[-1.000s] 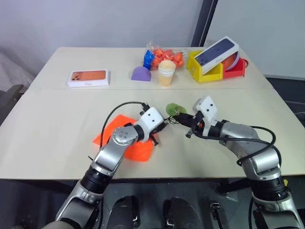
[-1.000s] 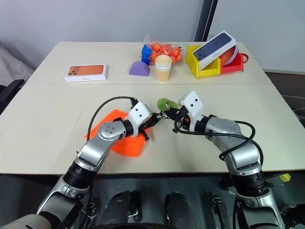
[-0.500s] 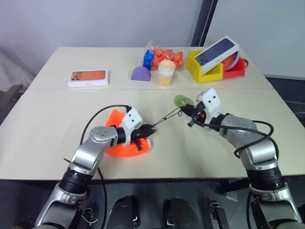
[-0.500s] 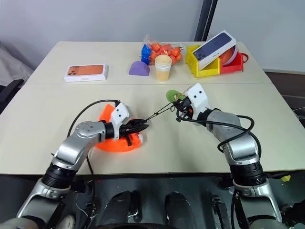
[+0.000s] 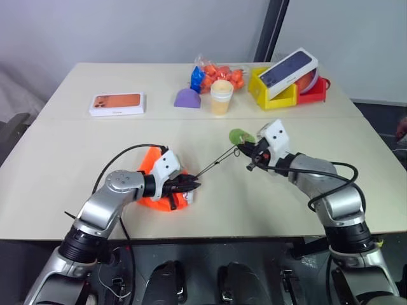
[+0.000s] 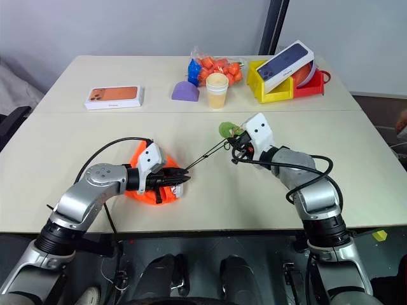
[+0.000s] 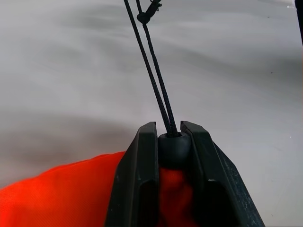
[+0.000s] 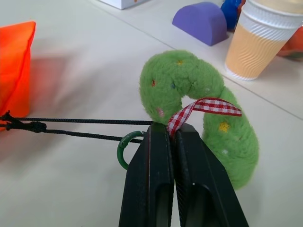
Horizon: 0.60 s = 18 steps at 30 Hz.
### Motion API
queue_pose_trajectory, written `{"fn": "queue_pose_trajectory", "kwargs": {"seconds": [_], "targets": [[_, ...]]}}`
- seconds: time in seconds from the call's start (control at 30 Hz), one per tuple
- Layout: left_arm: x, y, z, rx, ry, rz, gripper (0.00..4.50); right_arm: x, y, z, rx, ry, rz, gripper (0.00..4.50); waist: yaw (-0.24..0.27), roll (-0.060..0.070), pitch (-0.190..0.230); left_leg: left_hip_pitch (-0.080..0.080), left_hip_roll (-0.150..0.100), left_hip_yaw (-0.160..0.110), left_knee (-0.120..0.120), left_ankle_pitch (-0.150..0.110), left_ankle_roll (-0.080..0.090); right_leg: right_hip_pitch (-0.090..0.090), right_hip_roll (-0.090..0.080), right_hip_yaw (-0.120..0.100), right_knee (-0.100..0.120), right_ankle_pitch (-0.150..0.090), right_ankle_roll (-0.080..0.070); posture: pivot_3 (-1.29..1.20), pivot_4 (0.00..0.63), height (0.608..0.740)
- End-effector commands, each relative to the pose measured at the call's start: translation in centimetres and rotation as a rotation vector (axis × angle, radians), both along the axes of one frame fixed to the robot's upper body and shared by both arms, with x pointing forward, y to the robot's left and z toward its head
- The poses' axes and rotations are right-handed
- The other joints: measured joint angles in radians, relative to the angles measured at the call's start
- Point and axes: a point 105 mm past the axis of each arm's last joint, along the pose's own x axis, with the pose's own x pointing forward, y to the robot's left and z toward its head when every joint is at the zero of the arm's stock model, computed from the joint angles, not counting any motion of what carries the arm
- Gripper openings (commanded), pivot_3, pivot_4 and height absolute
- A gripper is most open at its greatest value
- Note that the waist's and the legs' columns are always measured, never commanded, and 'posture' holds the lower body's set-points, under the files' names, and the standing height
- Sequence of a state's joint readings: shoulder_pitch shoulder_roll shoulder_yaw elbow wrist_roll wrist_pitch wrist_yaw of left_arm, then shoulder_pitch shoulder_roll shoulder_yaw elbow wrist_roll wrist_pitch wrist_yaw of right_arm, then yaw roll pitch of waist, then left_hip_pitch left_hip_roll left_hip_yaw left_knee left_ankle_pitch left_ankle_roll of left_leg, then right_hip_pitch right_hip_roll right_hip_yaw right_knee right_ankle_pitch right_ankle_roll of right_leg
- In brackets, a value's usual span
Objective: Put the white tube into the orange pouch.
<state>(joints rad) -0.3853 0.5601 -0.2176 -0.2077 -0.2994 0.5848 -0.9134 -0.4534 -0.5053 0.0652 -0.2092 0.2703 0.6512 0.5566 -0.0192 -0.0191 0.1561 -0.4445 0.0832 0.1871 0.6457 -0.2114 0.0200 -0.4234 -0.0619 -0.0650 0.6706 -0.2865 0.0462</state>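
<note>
Drawcord tensioned between both grippers

Left gripper clamps the cord stopper at the orange pouch mouth; right gripper pinches the cord's other end by the green plush toy. Pull cord straight, steadily. White tube protrudes beside the left gripper.

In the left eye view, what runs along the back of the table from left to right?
White phone box → purple block → pale yellow cup → yellow bin → red bin.
</note>
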Motion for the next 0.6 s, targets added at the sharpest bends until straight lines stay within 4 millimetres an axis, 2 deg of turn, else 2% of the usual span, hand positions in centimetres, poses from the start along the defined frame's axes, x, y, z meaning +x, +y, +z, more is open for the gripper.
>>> {"fn": "queue_pose_trajectory", "kwargs": {"seconds": [0.03,0.13,0.23,0.27,0.33,0.47,0.6], "targets": [[-0.3,0.5,0.3,-0.033,0.029,0.010,1.27,0.7,-1.5,2.0,-0.024,-0.091,-0.080,0.00,0.000,0.000,0.000,0.000,0.000,0.000,0.000,0.000,0.000,0.000,0.000,0.000,0.000,0.000,0.000,0.00,0.150,0.740],[-0.1,0.7,1.2,-0.077,0.028,0.024,2.60,0.2,-1.0,1.7,-0.023,-0.061,-0.036,1.01,0.000,0.000,0.000,0.000,0.000,0.000,0.000,0.000,0.000,0.000,0.000,0.000,0.000,0.000,0.000,0.00,0.150,0.740],[0.2,1.3,2.4,-0.139,0.028,0.059,4.22,-0.4,-0.7,1.3,-0.033,-0.040,-0.001,2.63,0.000,0.000,0.000,0.000,0.000,0.000,0.000,0.000,0.000,0.000,0.000,0.000,0.000,0.000,0.000,0.00,0.150,0.740],[0.3,1.6,2.7,-0.157,0.030,0.069,4.50,-0.6,-0.6,1.1,-0.036,-0.035,0.006,3.05,0.000,0.000,0.000,0.000,0.000,0.000,0.000,0.000,0.000,0.000,0.000,0.000,0.000,0.000,0.000,0.00,0.150,0.740],[0.9,3.1,4.0,-0.223,0.023,0.132,4.50,-1.4,-0.7,0.7,-0.058,-0.030,0.034,4.05,0.000,0.000,0.000,0.000,0.000,0.000,0.000,0.000,0.000,0.000,0.000,0.000,0.000,0.000,0.000,0.00,0.150,0.740],[1.8,6.2,5.9,-0.314,-0.004,0.239,4.50,-2.6,-0.8,0.2,-0.078,-0.040,0.079,4.05,0.001,0.000,0.000,0.000,0.000,0.000,0.000,0.000,0.000,0.000,0.000,0.000,0.000,0.000,0.000,0.00,0.150,0.740],[2.6,8.9,6.4,-0.337,-0.050,0.356,4.50,-3.7,-0.7,0.0,-0.060,-0.041,0.130,4.05,0.001,0.000,0.000,0.000,0.000,0.000,0.000,0.000,0.000,0.000,0.000,0.000,0.000,0.000,0.000,0.00,0.150,0.740]]}}
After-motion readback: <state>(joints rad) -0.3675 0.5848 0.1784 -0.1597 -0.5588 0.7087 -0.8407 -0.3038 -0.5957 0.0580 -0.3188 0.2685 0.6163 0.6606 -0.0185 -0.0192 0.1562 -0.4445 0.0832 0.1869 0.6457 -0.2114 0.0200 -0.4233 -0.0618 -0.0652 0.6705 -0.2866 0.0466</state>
